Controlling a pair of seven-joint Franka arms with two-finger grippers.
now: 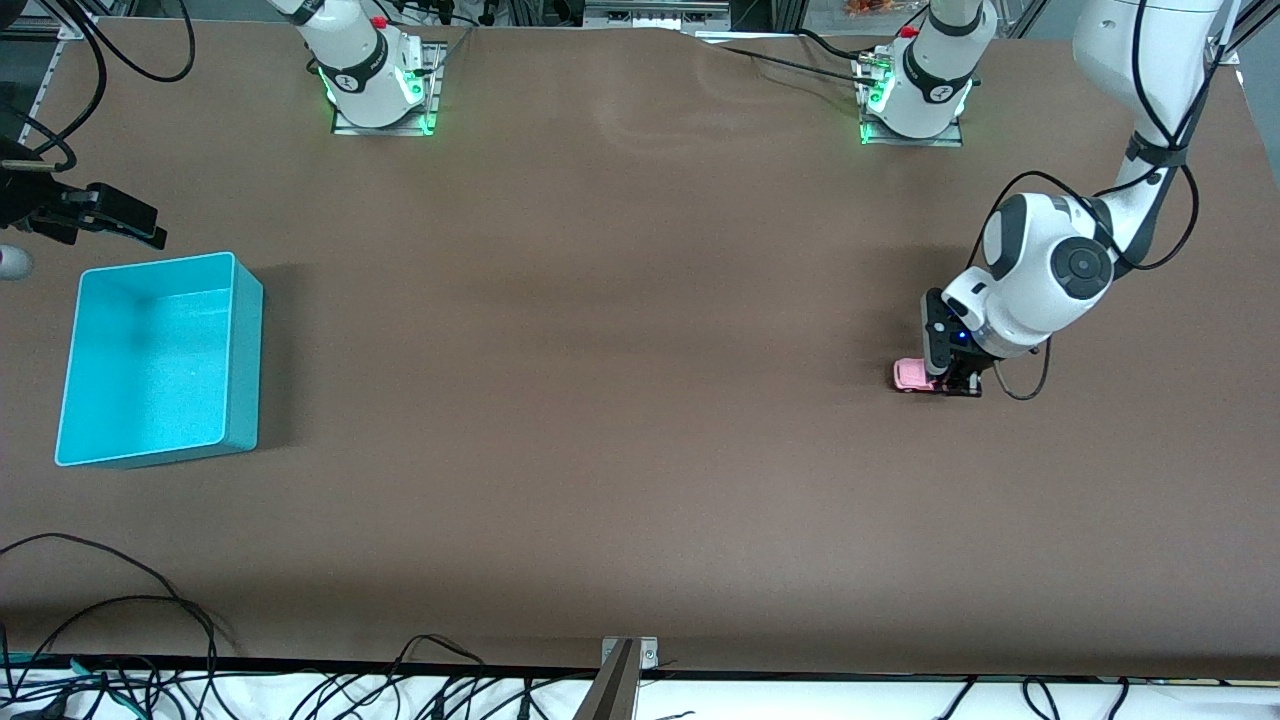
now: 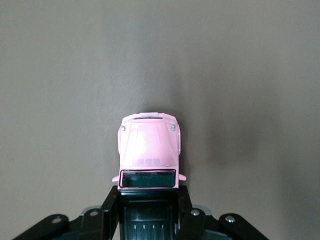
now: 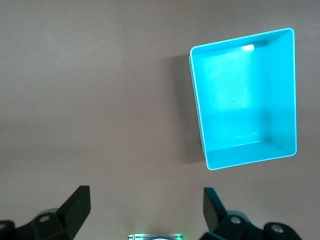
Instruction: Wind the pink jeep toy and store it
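Observation:
The pink jeep toy [image 1: 910, 375] stands on the brown table toward the left arm's end, its pink hood [image 2: 149, 145] pointing away from the wrist. My left gripper [image 1: 955, 385] is down at the table and shut on the jeep's black rear section, one finger [image 2: 111, 205] pressed against each side. The turquoise bin [image 1: 245, 360] sits with nothing in it at the right arm's end of the table. My right gripper [image 1: 150, 228] hangs open beside the bin, its fingers [image 3: 80, 200] wide apart over bare table, and the bin [image 3: 240, 100] shows in its wrist view.
The two arm bases [image 1: 380, 90] [image 1: 915, 100] stand along the table edge farthest from the front camera. Loose cables [image 1: 120, 620] and a metal bracket [image 1: 625, 670] lie along the nearest edge. Bare brown tabletop [image 1: 600, 350] stretches between jeep and bin.

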